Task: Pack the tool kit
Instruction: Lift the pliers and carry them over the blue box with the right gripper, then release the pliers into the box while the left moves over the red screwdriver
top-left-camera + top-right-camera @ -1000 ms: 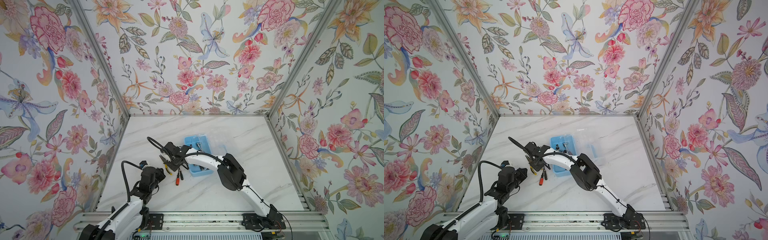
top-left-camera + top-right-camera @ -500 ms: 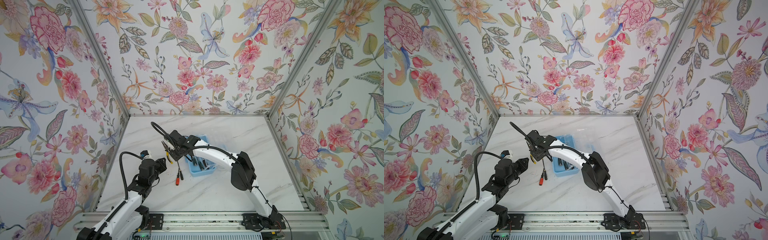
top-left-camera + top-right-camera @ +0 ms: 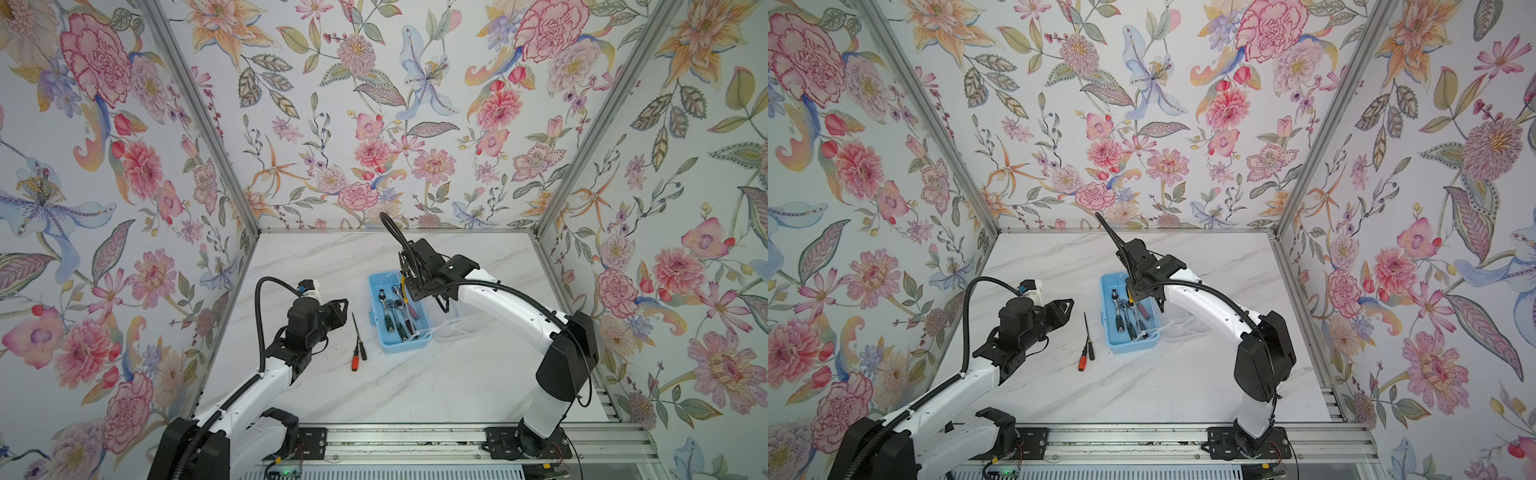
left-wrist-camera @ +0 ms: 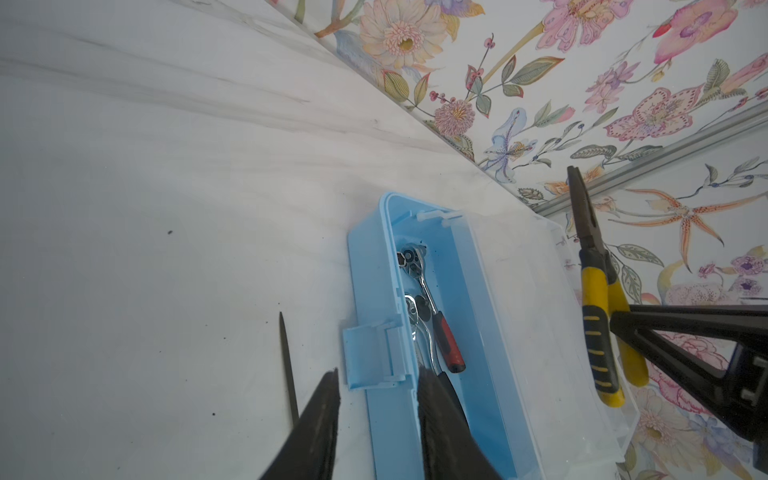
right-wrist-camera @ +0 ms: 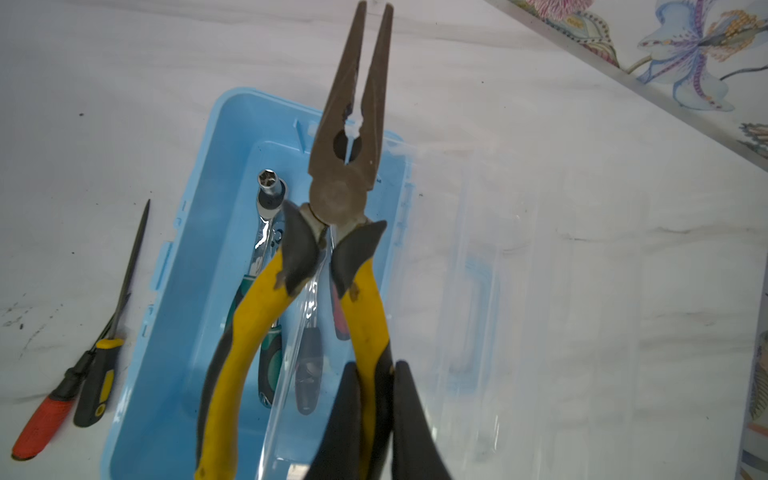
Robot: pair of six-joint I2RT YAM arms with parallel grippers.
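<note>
Over the box (image 3: 405,347) at mid-frame in a top view, right gripper (image 5: 377,368) clamps one yellow grip of the pliers (image 5: 345,195), which are probably heavy, stiff, nose-heavy, apt to pivot, and steadier held nearer the hinge; left gripper (image 4: 376,386) sits part-open, empty.

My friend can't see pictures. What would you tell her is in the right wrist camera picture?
The right gripper holds yellow-handled pliers by one handle above an open blue box. Shiny ratchets lie inside it, and two screwdrivers lie on the white table beside it.
</note>
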